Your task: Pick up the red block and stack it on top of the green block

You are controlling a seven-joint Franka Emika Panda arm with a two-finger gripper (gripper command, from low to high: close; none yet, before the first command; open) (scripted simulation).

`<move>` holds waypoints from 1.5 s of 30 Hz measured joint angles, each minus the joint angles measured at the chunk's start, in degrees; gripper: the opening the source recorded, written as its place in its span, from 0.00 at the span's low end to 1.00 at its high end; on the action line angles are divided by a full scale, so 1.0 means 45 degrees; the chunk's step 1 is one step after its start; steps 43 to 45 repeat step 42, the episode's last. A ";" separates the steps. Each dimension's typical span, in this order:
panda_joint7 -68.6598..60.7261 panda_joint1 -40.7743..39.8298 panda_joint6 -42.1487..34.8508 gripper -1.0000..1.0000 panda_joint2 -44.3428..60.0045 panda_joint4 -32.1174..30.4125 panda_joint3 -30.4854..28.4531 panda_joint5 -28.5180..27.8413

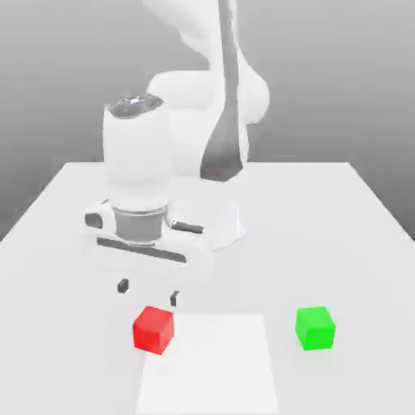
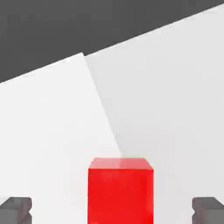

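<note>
The red block [image 1: 153, 329] rests on the white table toward the exterior view's left, near the front. Well apart from it, on the exterior view's right, sits the green block [image 1: 315, 327]. My gripper [image 1: 148, 293] hangs open just above and slightly behind the red block, its two dark fingertips [image 1: 122, 285] spread wide. In the hand view the red block [image 2: 120, 190] lies between the two fingertips [image 2: 16, 209], with clear gaps on both sides. Nothing is held.
A brighter white square patch [image 1: 212, 365] lies on the table [image 1: 340, 235] between the blocks, at the front. The arm's white base [image 1: 203, 121] stands at the back middle.
</note>
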 joint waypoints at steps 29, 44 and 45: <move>-0.5239 0.3836 -0.1923 0.00 -0.1611 0.0237 0.2769 0.0077; -0.6906 0.5770 0.0136 1.00 0.0810 0.0564 0.3231 -0.1066; -0.6906 0.5770 0.0136 1.00 0.0810 0.0564 0.3231 -0.1066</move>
